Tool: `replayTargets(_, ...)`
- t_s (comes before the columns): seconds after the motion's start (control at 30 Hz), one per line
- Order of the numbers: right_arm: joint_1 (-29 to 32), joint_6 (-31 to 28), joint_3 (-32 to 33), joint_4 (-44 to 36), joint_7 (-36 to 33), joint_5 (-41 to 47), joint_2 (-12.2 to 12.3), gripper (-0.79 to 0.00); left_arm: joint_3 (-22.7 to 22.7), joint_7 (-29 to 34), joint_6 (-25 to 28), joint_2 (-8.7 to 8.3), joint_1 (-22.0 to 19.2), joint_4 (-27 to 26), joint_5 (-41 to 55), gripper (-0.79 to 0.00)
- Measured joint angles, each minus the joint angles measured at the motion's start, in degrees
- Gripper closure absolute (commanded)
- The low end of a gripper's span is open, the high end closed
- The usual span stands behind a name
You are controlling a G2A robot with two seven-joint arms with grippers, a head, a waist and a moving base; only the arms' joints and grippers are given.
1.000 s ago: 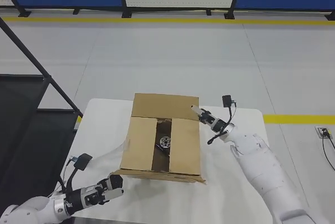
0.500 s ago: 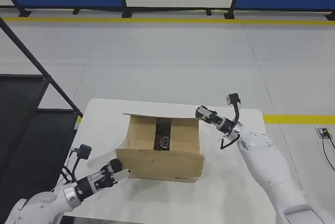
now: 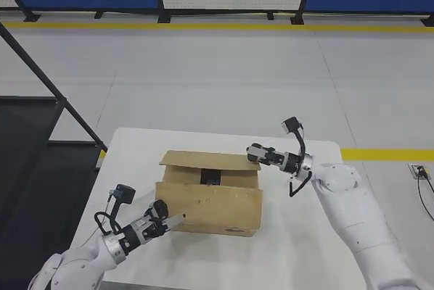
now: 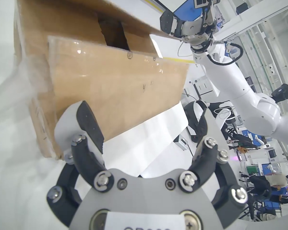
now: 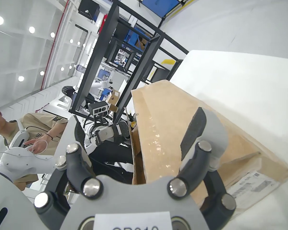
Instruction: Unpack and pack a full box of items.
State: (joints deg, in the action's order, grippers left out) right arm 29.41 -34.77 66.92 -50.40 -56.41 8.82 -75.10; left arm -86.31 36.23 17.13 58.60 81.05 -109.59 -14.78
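A brown cardboard box (image 3: pixel 210 196) stands upright on the white table (image 3: pixel 304 246), its top flaps partly closed. A dark gap (image 3: pixel 211 176) between its top flaps shows items inside. My left gripper (image 3: pixel 168 215) is open at the box's near left corner; in the left wrist view the left gripper (image 4: pixel 146 120) has the box (image 4: pixel 110 80) just beyond its fingers. My right gripper (image 3: pixel 253 154) is open at the far right top corner. In the right wrist view the right gripper (image 5: pixel 136 128) straddles a flap edge of the box (image 5: pixel 163 111).
A black metal rack (image 3: pixel 35 181) stands off the table's left side. Bare tabletop lies to the right of the box and in front of it. The table's near edge is close behind my left arm.
The box still stands upright, its top flaps now folded further closed. My left gripper has come up to its near left corner, and my right gripper has shifted left onto the far right corner.
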Motion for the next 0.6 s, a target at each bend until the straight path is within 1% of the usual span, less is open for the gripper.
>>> replayTargets(0.23, 4.57, 15.32, -0.50, -12.29, 1.65, -4.99, 0.90, -0.785, 3.23, -2.00, -1.19, 0.34, -2.36, 0.43, -3.54, -0.785)
replayTargets(0.33, 6.00, 19.60, -0.68, -15.75, 2.03, -5.34, 1.07, -0.785, 4.64, -2.85, -1.67, 0.51, -3.40, 0.95, -5.10, -0.785)
replayTargets(0.47, 7.38, 22.75, -0.80, -18.79, 2.46, -5.24, 1.24, -0.785, 6.36, -3.48, -2.24, 0.73, -4.89, 2.10, -6.54, -0.785)
replayTargets(0.6, 8.56, 23.52, -0.51, -20.83, 1.41, -4.25, 1.50, -0.785, 7.91, -3.97, -2.65, 0.96, -6.37, 3.42, -7.69, -0.785)
